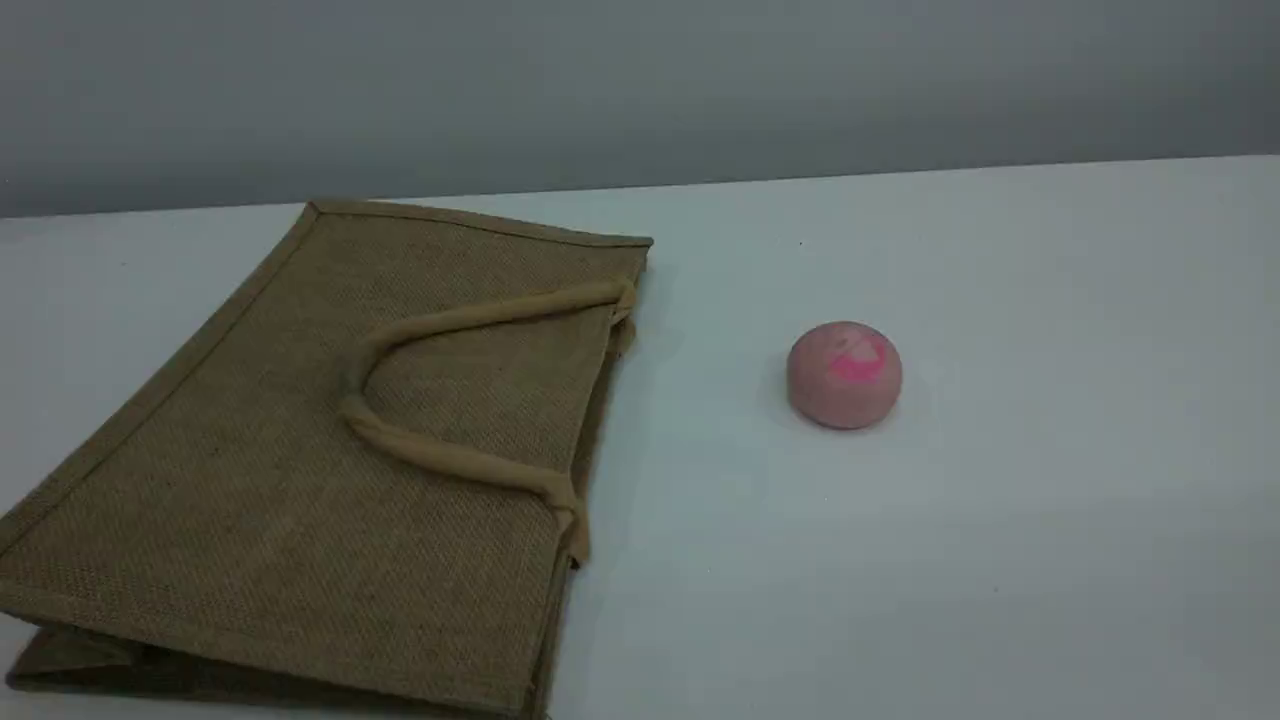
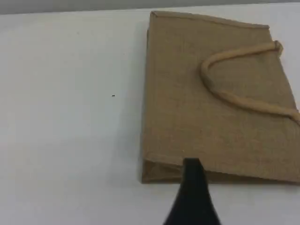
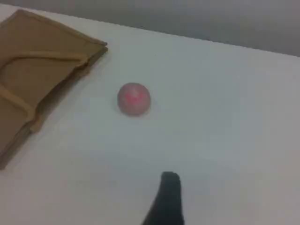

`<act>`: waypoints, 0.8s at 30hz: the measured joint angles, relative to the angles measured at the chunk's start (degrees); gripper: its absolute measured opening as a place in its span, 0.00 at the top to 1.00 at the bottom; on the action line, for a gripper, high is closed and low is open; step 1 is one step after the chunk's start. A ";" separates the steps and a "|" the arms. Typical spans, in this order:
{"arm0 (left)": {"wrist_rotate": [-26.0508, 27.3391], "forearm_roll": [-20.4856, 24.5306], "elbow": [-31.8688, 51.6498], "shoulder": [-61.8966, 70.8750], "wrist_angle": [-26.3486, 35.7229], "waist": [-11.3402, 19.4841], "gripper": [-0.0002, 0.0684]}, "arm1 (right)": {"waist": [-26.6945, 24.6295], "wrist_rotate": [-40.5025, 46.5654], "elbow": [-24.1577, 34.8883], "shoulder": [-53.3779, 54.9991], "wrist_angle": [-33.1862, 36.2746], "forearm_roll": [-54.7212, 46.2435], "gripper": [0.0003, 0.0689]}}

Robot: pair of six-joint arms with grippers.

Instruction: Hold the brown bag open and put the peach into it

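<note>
The brown bag [image 1: 250,470] lies flat and closed on the left of the white table, its mouth edge facing right. One beige loop handle [image 1: 440,325] rests folded back on its top face. The peach [image 1: 845,375], dusty pink with a brighter blotch, sits alone to the bag's right, about a hand's width from the mouth. Neither arm shows in the scene view. In the left wrist view a dark fingertip [image 2: 193,180] of my left gripper hangs over the near edge of the bag [image 2: 187,117]. In the right wrist view one fingertip [image 3: 168,197] of my right gripper hovers well short of the peach [image 3: 133,98]. Both grippers hold nothing.
The white table [image 1: 1050,520] stretches bare to the right of and in front of the peach. A grey wall [image 1: 640,80] stands behind the table's far edge. The bag's lower left corner runs to the scene view's edge.
</note>
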 joint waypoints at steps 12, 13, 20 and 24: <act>-2.61 1.89 -2.03 3.53 -3.28 -1.95 0.28 | 0.06 1.72 -4.02 1.02 -7.73 -0.35 0.15; -3.29 2.59 -2.80 4.89 -4.84 -2.30 0.28 | 0.06 3.10 -5.16 2.37 -10.09 -0.35 0.15; -4.42 2.96 -10.10 18.77 -14.19 -2.67 0.28 | 0.06 5.62 -14.75 16.74 -15.86 -0.40 0.15; -4.42 2.09 -13.65 29.15 -18.29 -2.67 0.28 | 0.06 5.62 -20.36 26.48 -18.96 -0.35 0.15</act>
